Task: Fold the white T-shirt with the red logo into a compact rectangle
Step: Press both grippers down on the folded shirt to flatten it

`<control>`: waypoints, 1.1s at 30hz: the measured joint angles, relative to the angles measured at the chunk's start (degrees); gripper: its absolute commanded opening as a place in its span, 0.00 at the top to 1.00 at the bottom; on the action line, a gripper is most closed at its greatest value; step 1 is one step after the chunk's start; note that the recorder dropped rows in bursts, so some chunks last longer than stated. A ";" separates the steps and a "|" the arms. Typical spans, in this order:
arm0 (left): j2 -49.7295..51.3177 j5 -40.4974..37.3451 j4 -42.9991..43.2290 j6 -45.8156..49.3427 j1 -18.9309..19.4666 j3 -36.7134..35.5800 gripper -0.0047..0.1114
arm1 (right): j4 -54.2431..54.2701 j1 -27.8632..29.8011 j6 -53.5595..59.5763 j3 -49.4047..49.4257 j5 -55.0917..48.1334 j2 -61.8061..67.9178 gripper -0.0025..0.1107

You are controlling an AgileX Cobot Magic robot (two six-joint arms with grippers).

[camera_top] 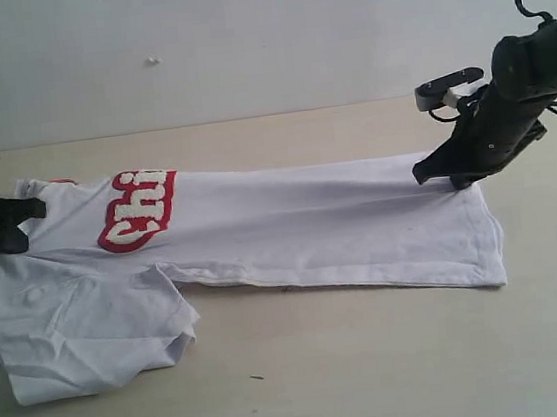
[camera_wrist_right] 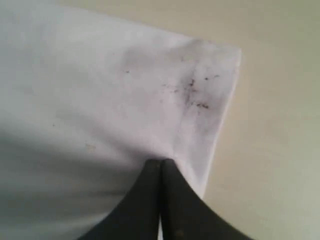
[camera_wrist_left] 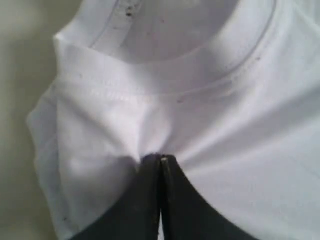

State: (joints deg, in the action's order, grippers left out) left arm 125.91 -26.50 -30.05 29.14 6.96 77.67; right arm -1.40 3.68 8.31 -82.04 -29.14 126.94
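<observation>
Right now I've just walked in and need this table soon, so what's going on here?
Two robot arms are folding the white T-shirt on the table. The left hand pinches cloth just below the collar, the right hand cloth near a hem corner. The shirt lies stretched between them, doubled lengthwise, the red logo partly hidden, one sleeve splayed out.

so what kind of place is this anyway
Most likely a robotics lab bench, not a home. There is a bare beige table with a plain pale wall behind it, and the left gripper and right gripper each pinch a white T-shirt spread on it.
</observation>
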 measured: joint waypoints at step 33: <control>4.23 6.93 -26.28 28.06 -3.38 2.76 0.96 | 21.42 -7.64 5.18 -20.85 -11.70 11.14 0.98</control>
State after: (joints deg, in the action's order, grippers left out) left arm 130.14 -19.57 -56.33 57.20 3.58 80.44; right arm 20.02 -3.97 13.49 -102.90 -40.83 138.08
